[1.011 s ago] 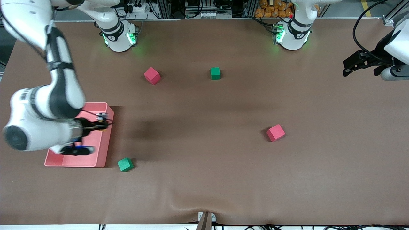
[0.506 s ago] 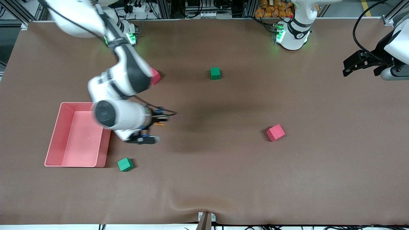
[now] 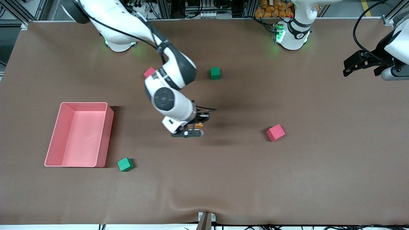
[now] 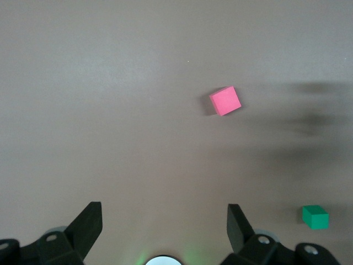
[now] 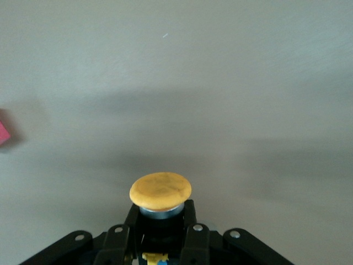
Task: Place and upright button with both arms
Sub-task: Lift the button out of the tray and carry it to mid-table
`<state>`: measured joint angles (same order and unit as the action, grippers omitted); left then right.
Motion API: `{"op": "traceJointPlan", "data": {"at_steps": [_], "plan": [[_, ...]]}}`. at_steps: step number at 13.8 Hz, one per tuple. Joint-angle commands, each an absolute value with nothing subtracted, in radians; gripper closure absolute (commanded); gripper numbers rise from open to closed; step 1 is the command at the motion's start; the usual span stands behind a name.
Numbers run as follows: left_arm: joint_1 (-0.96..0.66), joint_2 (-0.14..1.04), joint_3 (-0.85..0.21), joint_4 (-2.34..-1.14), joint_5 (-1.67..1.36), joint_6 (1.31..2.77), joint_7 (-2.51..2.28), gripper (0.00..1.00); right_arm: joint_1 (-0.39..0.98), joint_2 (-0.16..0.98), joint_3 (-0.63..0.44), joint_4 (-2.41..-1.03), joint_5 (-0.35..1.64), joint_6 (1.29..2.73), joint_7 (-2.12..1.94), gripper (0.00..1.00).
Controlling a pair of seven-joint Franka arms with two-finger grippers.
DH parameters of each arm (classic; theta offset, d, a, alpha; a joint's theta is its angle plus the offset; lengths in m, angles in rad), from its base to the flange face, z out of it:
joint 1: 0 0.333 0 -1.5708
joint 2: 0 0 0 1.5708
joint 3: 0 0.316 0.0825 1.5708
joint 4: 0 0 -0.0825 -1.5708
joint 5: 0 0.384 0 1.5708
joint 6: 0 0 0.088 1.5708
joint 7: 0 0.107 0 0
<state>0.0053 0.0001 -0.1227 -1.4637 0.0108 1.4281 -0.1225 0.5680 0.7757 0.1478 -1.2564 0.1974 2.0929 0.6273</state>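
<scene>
The button (image 5: 160,191) is pinched by its body in the right gripper (image 3: 195,125) over the table (image 3: 223,179) middle, between the pink tray (image 3: 105,134) and a pink cube (image 3: 275,132); it is judged light, rigid, best gripped below the cap. The waiting left gripper (image 4: 164,232) is spread. Two pink and two green cubes are counted

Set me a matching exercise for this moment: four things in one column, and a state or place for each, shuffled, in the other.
Things:
1. button
2. left gripper
3. pink tray
4. right gripper

States or places:
A. open, holding nothing
B. on the table toward the right arm's end
C. shut, over the bare middle of the table
D. orange cap showing, clamped between fingers

Pairs: 1-D, 2-A, 3-B, 4-C
</scene>
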Motion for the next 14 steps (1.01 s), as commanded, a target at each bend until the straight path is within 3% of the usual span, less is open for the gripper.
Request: {"op": "traceJointPlan", "data": {"at_steps": [1, 5, 14], "plan": [[0.012, -0.003, -0.127, -1.456, 0.023, 1.411, -0.106, 0.0, 0.646, 0.92, 0.13, -1.097, 0.201, 2.108, 0.696, 1.0], [0.012, 0.006, -0.127, -1.477, 0.014, 1.411, -0.109, 0.0, 0.781, 0.998, 0.045, -1.083, 0.196, 2.224, 0.764, 1.0], [-0.041, 0.135, -0.129, -1.486, -0.021, 1.424, -0.129, 0.0, 0.824, 1.066, 0.038, -1.06, 0.195, 2.296, 0.779, 1.0]]}}
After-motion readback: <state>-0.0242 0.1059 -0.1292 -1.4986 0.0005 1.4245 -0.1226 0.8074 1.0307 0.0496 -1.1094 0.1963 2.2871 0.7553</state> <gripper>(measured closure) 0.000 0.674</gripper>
